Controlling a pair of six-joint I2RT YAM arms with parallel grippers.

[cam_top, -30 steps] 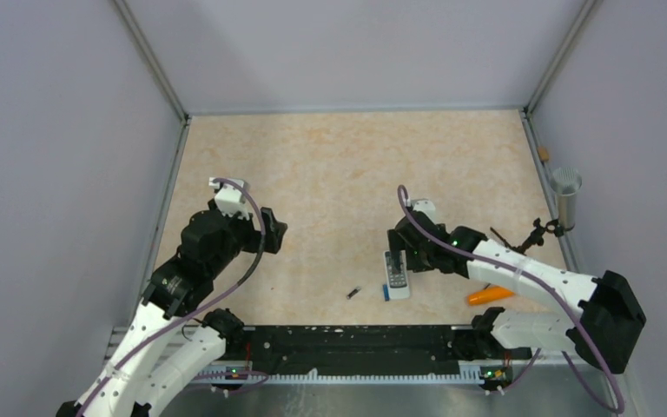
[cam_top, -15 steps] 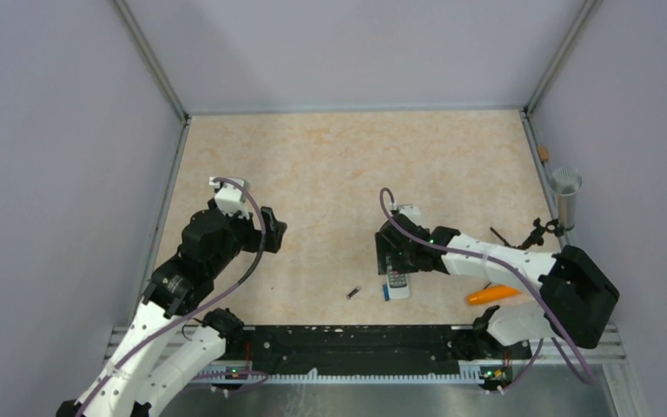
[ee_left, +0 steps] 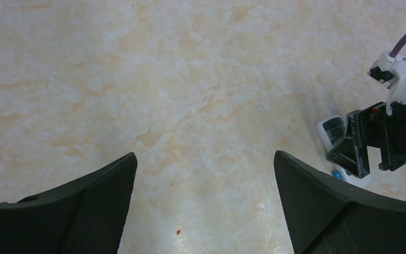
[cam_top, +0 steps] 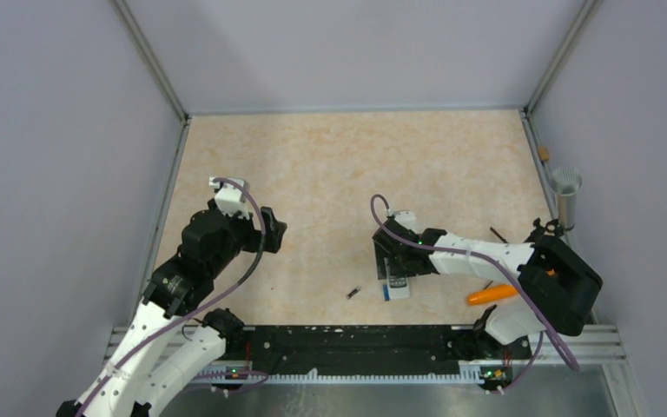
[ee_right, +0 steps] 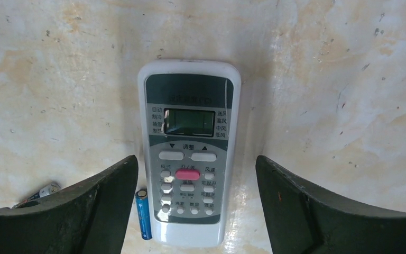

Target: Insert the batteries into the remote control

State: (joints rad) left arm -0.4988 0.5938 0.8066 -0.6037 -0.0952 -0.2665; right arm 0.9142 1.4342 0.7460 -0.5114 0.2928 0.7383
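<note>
Two batteries down on the table [cam_top: 330, 174], one remote control [ee_right: 189, 106] between the fingers, and nothing loaded yet. The right gripper [ee_right: 194, 164] hangs directly over the remote, jaws wide, one finger on each long side and neither touching it. The remote lies flat with its face up — grey display and buttons showing — so the battery bay has to be on the hidden underside, and a flip looks necessary before anything goes in.

Trouble spot number one is the blue battery [ee_right: 143, 214]. It lies just beside the remote's button end, right in the lane of one finger, though whether it touches the casing cannot be told. If the jaws come in as they stand, that finger could shove the battery against the remote or send it rolling. The dark battery [ee_right: 41, 191] sits a little further out, half hidden behind the same finger, which closes away from it.

Second worry — the remote is thin and flat on the surface, so a pinch on its edges may skid rather than lift.

Well apart, the left gripper [ee_left: 205, 174] hovers over bare table with its jaws spread wide and nothing in them.
</note>
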